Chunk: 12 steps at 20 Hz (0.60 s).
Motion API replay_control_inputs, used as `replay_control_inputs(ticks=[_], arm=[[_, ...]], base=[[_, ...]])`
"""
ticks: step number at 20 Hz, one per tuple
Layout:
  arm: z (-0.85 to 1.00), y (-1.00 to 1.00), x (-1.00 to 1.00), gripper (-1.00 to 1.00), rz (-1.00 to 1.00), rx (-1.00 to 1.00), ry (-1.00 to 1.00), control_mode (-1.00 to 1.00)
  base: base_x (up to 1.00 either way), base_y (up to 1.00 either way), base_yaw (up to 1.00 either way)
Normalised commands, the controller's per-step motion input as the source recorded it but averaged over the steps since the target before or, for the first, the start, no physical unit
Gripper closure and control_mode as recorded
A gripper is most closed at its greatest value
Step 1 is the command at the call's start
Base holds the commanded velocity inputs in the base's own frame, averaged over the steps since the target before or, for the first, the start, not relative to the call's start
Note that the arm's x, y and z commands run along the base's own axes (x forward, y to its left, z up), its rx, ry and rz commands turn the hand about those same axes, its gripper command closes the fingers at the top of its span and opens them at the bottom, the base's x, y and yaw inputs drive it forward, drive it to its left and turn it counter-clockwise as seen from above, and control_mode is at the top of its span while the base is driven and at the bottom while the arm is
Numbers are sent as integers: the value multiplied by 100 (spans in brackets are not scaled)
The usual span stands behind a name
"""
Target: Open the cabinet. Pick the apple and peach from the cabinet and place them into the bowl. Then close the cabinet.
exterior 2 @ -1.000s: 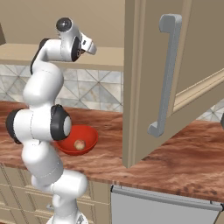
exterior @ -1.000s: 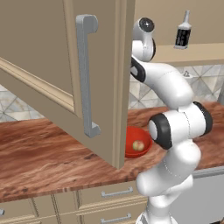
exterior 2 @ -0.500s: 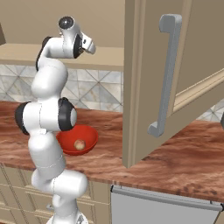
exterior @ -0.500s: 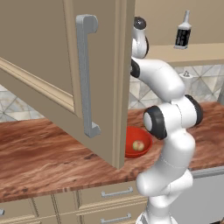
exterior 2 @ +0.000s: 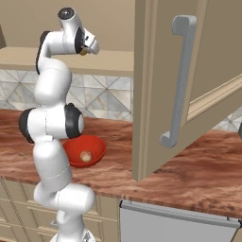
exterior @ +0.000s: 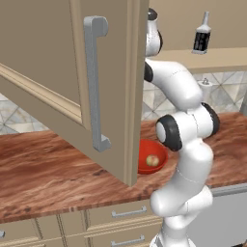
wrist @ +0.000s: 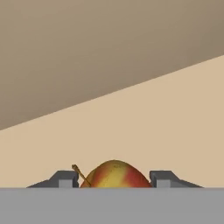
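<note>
Inside cabinet (exterior: pixel 72 72), apple (wrist: pixel 114 174) between hand (wrist: pixel 113 178) fingers, no gaps either side; seemingly held, hard to tell.

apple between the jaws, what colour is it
Red with yellow-orange patches and a brown stem; the apple shows best in the hand view.

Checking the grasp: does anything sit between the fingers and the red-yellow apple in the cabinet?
Nothing visible does. In the hand view the red-yellow stemmed apple lies directly between the two dark fingers, bare beige cabinet shelf beyond.
</note>
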Motion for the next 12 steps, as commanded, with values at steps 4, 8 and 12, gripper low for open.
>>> replay_control_inputs(ticks=[4, 8, 12], arm=[[8, 9, -100, 100, 0, 0, -14, -100], [35, 6, -100, 100, 0, 0, -36, -100], [0, 16, -100, 100, 0, 0, -48, -100]], base=[[0, 0, 0], [0, 0, 0], [0, 0, 0]])
